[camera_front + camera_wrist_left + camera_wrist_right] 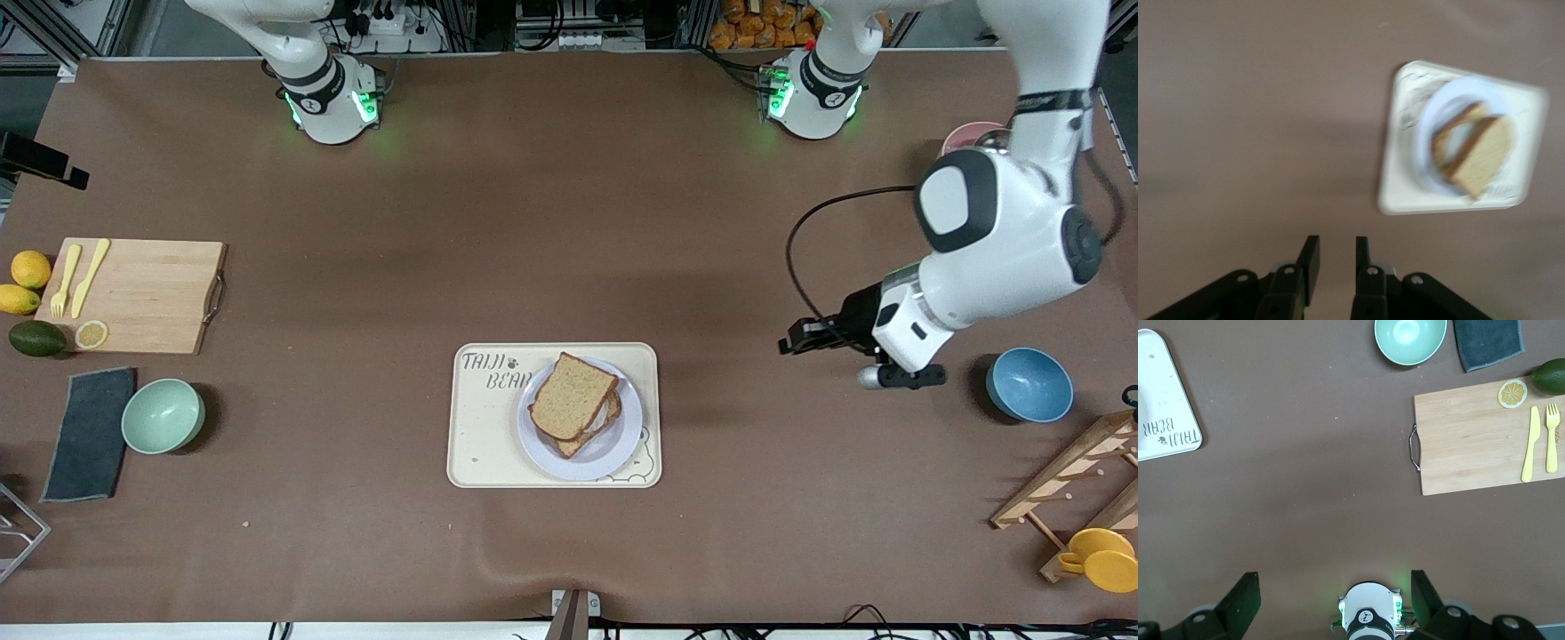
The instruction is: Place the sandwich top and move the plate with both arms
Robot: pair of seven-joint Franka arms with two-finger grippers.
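The sandwich top (573,396), a tan speckled slice, lies tilted on the lower slices on the lavender-white plate (622,444). The plate sits on the cream bear-printed tray (480,444) at mid-table. My left gripper (788,345) hangs over bare table toward the left arm's end, apart from the tray, its fingers a little apart and empty. Its wrist view shows the gripper (1337,250), the tray (1395,193), the plate (1425,133) and the top slice (1485,157), blurred. My right gripper (1335,593) is wide open and empty; it is just visible at the far left edge of the front view.
Toward the right arm's end are a wooden cutting board (142,293) with a yellow fork and knife, lemons, an avocado, a green bowl (163,415) and a dark cloth (89,434). Toward the left arm's end are a blue bowl (1031,384), a wooden rack (1076,480) and a yellow cup (1101,558).
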